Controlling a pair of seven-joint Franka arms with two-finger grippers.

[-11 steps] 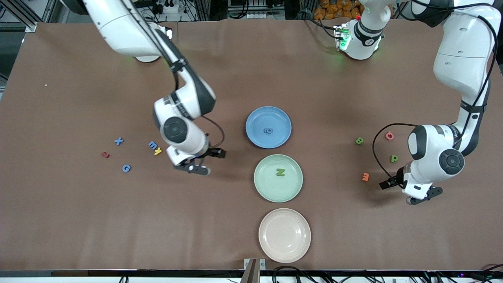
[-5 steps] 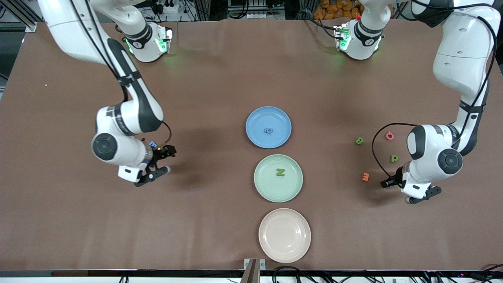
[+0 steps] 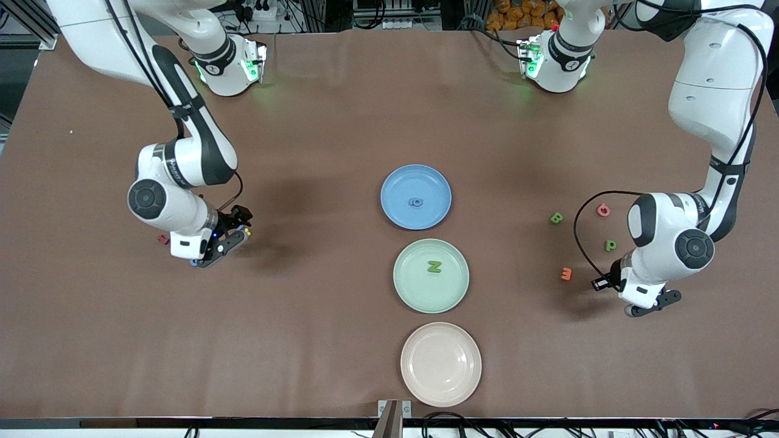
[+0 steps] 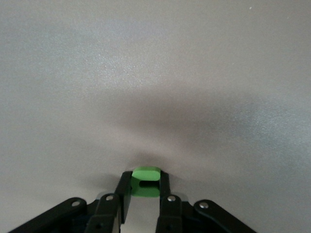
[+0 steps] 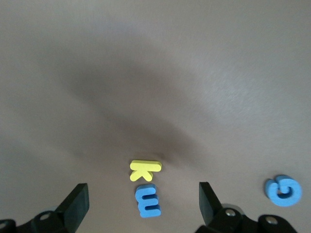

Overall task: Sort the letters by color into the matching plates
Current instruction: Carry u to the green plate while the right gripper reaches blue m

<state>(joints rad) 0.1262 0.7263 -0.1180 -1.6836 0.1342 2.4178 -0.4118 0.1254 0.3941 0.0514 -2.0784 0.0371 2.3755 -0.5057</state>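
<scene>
The blue plate (image 3: 398, 194) holds one blue letter (image 3: 415, 202). The mint green plate (image 3: 414, 289) holds a green N (image 3: 433, 266). My left gripper (image 3: 633, 298) is over bare table beside an orange letter (image 3: 566, 274). In the left wrist view it (image 4: 145, 187) is shut on a green letter (image 4: 146, 180). My right gripper (image 3: 210, 246) is open over loose letters at the right arm's end. Its wrist view shows the gripper (image 5: 142, 195) above a blue E (image 5: 147, 200), with a yellow K (image 5: 145, 170) and a blue G (image 5: 283, 190) nearby.
A cream-pink plate (image 3: 426, 377) lies nearest the front camera. A green B (image 3: 556, 218), a pink letter (image 3: 603, 210) and a green P (image 3: 610, 245) lie near the left arm. A red letter (image 3: 162, 239) lies beside the right arm's wrist.
My right arm has swung away from the plates toward its own end of the table, to above the blue and yellow letters. My left gripper has closed on the green letter.
</scene>
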